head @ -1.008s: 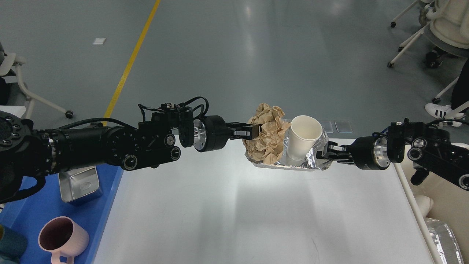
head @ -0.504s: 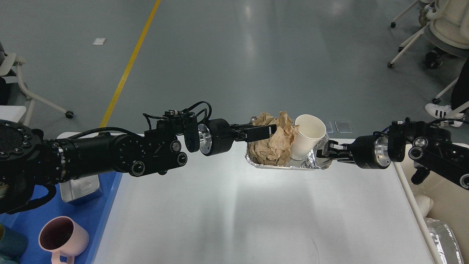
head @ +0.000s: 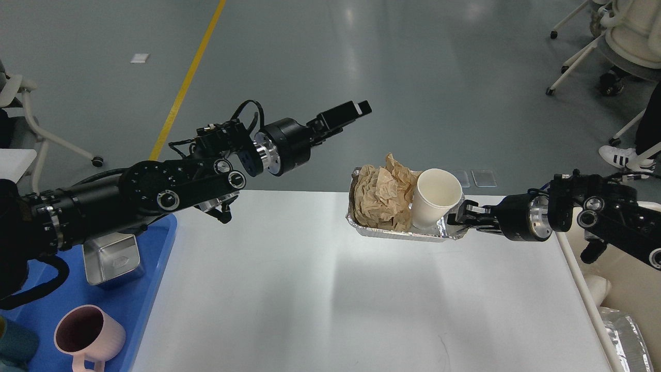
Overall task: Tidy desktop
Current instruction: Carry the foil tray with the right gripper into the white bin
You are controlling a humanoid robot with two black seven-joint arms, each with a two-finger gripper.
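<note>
The white desktop (head: 320, 305) fills the lower middle of the head view. A silver foil tray (head: 397, 232) sits level near its far edge and holds a crumpled brown paper (head: 379, 194) and a white paper cup (head: 434, 201) that leans right. My right gripper (head: 457, 219) is shut on the tray's right rim. My left gripper (head: 356, 109) is raised up and to the left of the tray, well apart from it. Its fingers look parted and it holds nothing.
A blue plastic tray (head: 150, 289) at the left edge holds a metal box (head: 111, 261), a pink mug (head: 88, 333) and a teal cup (head: 13, 346). A cream bin (head: 627, 289) with foil scrap (head: 625, 336) stands at the right. Chairs (head: 619, 41) stand on the floor beyond.
My left gripper let go of the brown paper, which dropped into the foil tray, then rose up and away to the left. The tray stayed about level.
</note>
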